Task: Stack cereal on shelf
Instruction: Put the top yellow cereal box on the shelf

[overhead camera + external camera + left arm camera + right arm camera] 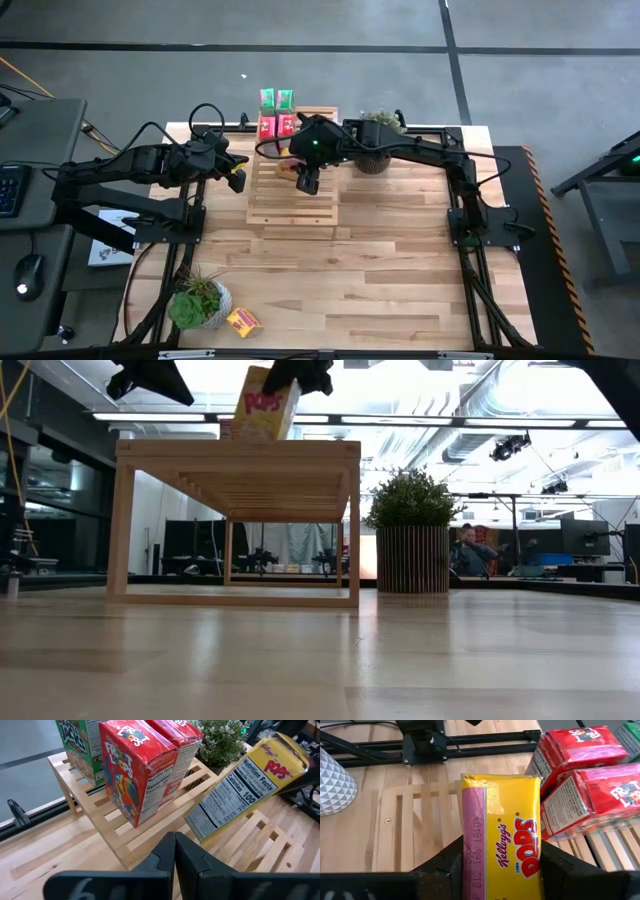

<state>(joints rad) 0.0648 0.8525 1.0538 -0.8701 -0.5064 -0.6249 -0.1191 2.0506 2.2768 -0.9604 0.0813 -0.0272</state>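
Right tool [495, 870] grasps a yellow box [502, 845], tilted over the shelf [295, 205], frame centre. Left tool [175, 865] clenched, empty, left of shelf. Green boxes [276, 98] partly cut off behind red ones [137, 770].

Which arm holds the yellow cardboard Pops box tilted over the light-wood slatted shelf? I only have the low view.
Observer: The right gripper grips the yellow cardboard Pops box by its sides, above the light-wood slatted shelf.
Operator: Anything on the shelf yet?
Observer: Two red cardboard boxes and two green cardboard boxes stand at its far end.
Operator: Where's the other yellow one?
Observer: The second yellow box lies on the wooden table beside the white-potted plant, away from the shelf.
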